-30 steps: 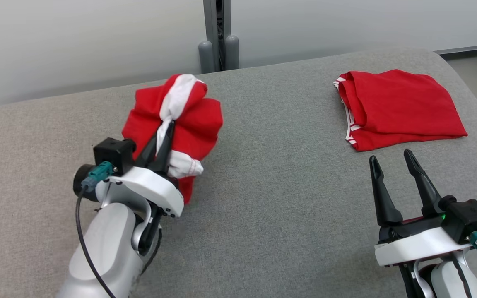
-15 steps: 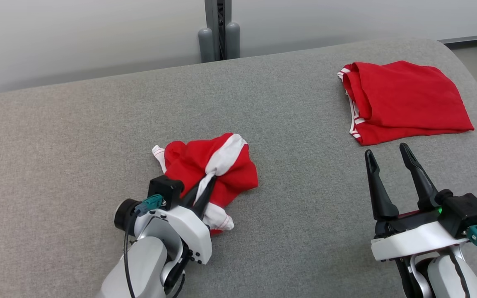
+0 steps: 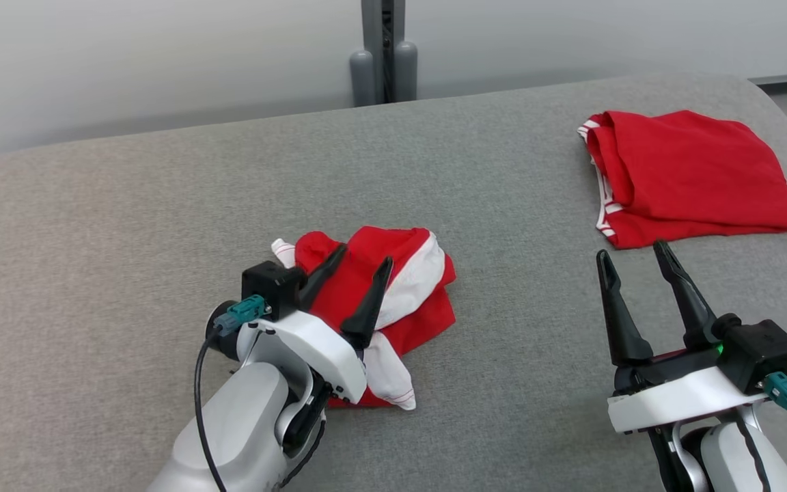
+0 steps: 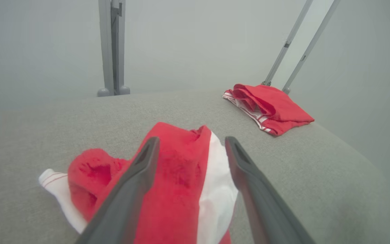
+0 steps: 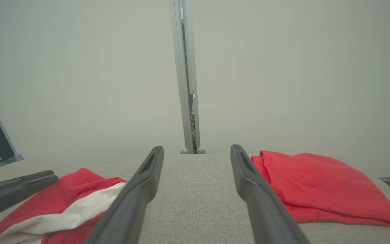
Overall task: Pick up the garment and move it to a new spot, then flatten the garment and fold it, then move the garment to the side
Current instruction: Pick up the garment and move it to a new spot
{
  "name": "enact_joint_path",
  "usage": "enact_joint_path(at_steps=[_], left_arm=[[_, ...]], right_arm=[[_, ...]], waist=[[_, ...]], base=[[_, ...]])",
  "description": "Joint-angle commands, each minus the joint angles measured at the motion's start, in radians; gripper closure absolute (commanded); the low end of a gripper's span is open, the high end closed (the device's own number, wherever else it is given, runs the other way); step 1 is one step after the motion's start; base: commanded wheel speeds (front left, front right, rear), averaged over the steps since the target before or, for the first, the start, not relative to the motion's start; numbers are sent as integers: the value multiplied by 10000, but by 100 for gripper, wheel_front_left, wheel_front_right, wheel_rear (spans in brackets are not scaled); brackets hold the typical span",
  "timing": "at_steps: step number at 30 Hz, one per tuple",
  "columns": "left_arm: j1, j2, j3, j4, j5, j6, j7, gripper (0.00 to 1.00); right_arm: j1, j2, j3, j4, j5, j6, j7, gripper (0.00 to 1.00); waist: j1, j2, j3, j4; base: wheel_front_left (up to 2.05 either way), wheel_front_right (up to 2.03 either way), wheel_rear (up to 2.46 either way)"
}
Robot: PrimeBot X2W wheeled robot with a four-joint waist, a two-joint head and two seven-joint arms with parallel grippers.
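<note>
The garment (image 3: 417,273) is a crumpled red piece with a white band, lying in a heap at the middle-left of the grey padded table (image 3: 127,205). My left gripper (image 3: 363,256) is open just over its near side, one finger on each side of the red cloth, gripping nothing. The left wrist view shows the garment (image 4: 181,176) between and under the spread fingers of that gripper (image 4: 191,144). My right gripper (image 3: 631,251) is open and empty over bare table at the lower right. The right wrist view shows the garment (image 5: 73,200) at the lower left.
A second red garment (image 3: 691,174), folded flat with white-striped trim, lies at the table's far right near its rounded edge. A grey post (image 3: 385,51) stands behind the table's far edge. The table drops off on the right.
The left gripper brought the garment down from the air onto the table, then opened and let it go. The right gripper stayed open. The camera shifted slightly.
</note>
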Motion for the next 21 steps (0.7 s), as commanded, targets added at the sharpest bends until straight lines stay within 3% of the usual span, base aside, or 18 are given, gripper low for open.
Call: enact_joint_path(at_steps=[1, 9, 15, 21], left_arm=[[-157, 65, 168, -177, -63, -39, -101, 0], [494, 558, 1069, -1357, 153, 604, -240, 0], [1848, 971, 2207, -2784, 508, 1194, -243, 0], [3204, 969, 3256, -3811, 1186, 1533, -245, 0]], right_arm=[[-26, -51, 35, 43, 70, 0, -60, 0], [166, -68, 208, 119, 305, 0, -60, 0], [340, -134, 264, 171, 510, 0, -60, 0], [641, -107, 243, 227, 616, 2, -60, 0]], waist=[[0, 0, -184, 230], [0, 0, -617, 906], [0, 0, -954, 1532], [0, 0, -1183, 1870]], base=[[0, 0, 0], [0, 0, 0], [0, 0, 0], [0, 0, 0]])
